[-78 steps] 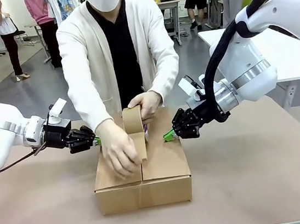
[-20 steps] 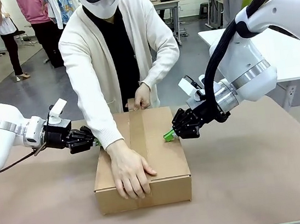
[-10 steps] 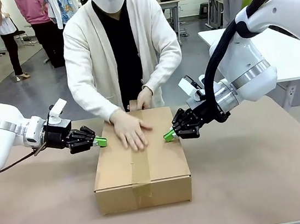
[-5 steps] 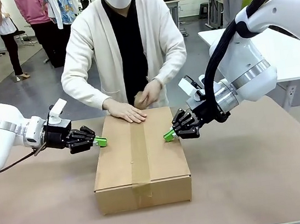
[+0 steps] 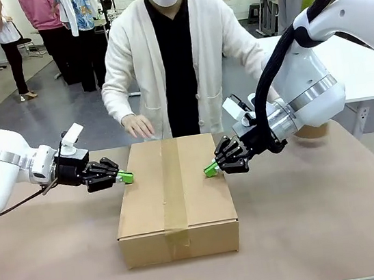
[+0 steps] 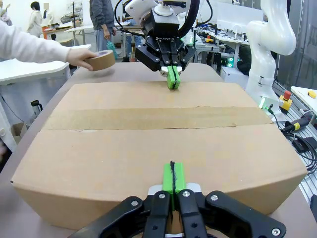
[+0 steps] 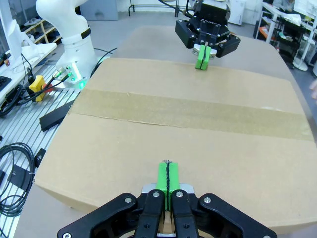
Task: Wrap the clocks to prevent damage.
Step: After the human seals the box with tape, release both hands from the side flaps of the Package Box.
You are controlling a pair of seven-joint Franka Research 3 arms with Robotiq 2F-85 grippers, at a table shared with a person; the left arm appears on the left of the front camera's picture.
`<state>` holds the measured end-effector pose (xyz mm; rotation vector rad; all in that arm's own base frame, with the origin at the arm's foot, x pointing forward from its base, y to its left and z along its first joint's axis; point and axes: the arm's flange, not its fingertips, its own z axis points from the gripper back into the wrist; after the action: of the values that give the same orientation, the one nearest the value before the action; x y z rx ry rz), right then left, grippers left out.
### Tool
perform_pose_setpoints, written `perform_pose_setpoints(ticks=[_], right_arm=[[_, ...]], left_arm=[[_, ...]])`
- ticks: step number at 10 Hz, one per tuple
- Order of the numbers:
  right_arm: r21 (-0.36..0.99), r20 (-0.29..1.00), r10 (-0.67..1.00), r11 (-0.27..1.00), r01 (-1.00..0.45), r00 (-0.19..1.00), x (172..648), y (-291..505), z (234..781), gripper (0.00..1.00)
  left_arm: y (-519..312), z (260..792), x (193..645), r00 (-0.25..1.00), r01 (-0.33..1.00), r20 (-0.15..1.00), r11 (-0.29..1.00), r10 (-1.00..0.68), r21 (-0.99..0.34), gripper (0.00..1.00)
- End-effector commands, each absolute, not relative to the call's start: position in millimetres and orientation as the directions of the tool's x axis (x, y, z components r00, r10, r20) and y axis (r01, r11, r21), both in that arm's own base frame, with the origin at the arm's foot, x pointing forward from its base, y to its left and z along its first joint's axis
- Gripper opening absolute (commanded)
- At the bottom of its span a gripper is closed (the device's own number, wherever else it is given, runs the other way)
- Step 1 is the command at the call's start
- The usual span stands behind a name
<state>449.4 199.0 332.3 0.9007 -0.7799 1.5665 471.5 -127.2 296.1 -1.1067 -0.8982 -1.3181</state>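
The left gripper (image 5: pixel 126 178) has its green pads pressed flat together with nothing between them, and their tips rest on the left edge of the top of the cardboard box (image 5: pixel 202 200); in the left wrist view the same shut pads (image 6: pixel 173 177) lie on the near edge of the box top. The right gripper (image 5: pixel 210 170) is likewise squeezed closed on nothing, its green tips set down on the right edge of the box top, and in the right wrist view its pads (image 7: pixel 168 176) meet over the near rim of the box. Each wrist view shows the other arm's gripper facing it across the lid. The box sits in the middle of the table (image 5: pixel 335 217), flaps shut, with a strip of brown tape (image 5: pixel 171 183) running down the centre seam from the far edge and folding over the near face. Whether clocks are inside cannot be told. Beyond the box, at the far edge of the table, a person in a cream cardigan stands with one hand (image 5: pixel 137 126) hovering open above the far left corner of the box, and the other hand sets a roll of tape (image 6: pixel 103 60) on the table toward its far right side.
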Motion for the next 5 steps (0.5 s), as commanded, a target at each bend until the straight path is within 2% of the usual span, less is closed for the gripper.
perform_pose_setpoints(ticks=[1, 5], right_arm=[[-0.012, 0.869, 0.486, -0.165, -0.986, -0.092, 449.5, 199.1, 329.5, 0.01], [-0.012, 0.869, 0.486, -0.165, -0.986, -0.092, 449.5, 199.1, 329.5, 0.01]], left_arm=[[-128.7, 294.0, 470.9, 0.078, 0.993, 0.956, -0.068, -0.283, -0.101, 0.00], [-128.7, 294.0, 470.9, 0.078, 0.993, 0.956, -0.068, -0.283, -0.101, 0.00]])
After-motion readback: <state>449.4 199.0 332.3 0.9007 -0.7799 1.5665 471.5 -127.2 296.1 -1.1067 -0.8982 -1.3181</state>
